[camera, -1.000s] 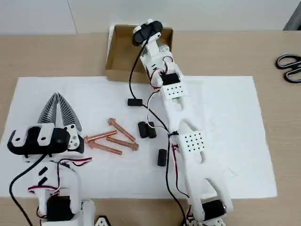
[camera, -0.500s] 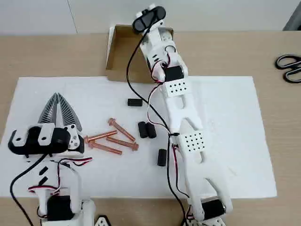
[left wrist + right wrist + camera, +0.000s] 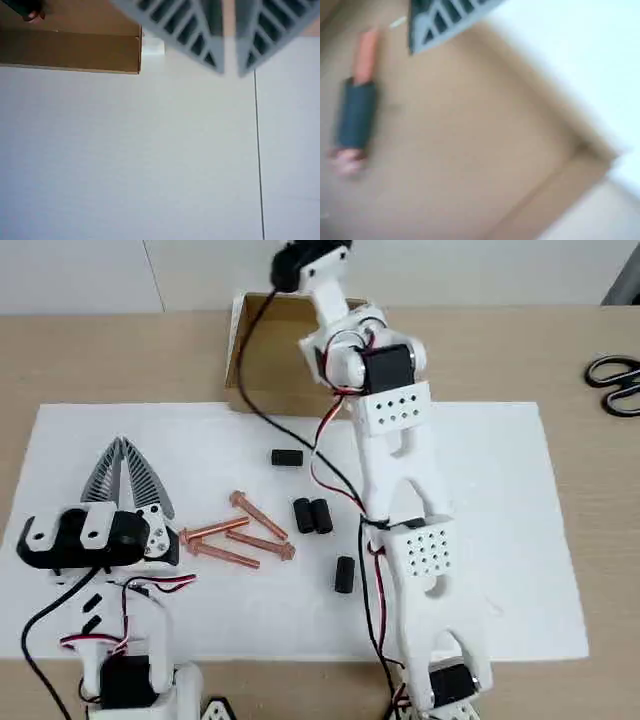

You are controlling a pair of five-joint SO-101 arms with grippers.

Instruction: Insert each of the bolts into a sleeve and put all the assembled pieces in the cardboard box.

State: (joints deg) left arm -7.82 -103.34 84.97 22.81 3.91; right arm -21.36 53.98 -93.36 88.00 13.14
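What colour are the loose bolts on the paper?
Copper-coloured bolts, clearest in the high view.

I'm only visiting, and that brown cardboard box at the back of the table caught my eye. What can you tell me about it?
The cardboard box is a shallow tray of plain brown card, open on top, with low upright walls. It stands flat on the wooden table, at the far edge of the white sheet. On its floor lies one assembled piece, a copper bolt pushed through a black sleeve. The right arm stretches over its right part, hiding that side from above.
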